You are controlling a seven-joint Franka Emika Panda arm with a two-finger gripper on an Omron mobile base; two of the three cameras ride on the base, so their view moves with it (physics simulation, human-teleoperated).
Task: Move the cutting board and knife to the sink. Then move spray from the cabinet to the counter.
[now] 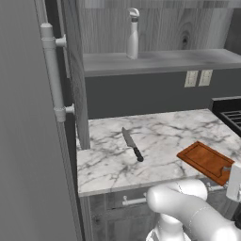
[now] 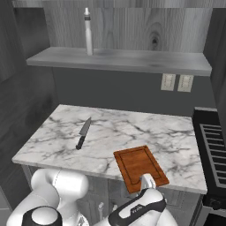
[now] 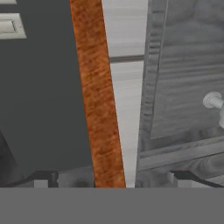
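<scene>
Claw [image 3: 109,178] spread wide, straddling near edge of cutting board [image 2: 140,167]; arm low at counter [image 2: 132,132] front.

Kitchen, rendered. Shown by marble worktop [image 2: 132,132] on drawers [image 1: 117,202], knife [image 2: 83,133], cutting board [image 2: 140,167], stove [image 2: 216,145], wall shelf [image 2: 119,59] with spray [image 2: 88,32], sockets [image 2: 176,82].

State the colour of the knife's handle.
Black; the knife shows best in the left base view.
</scene>
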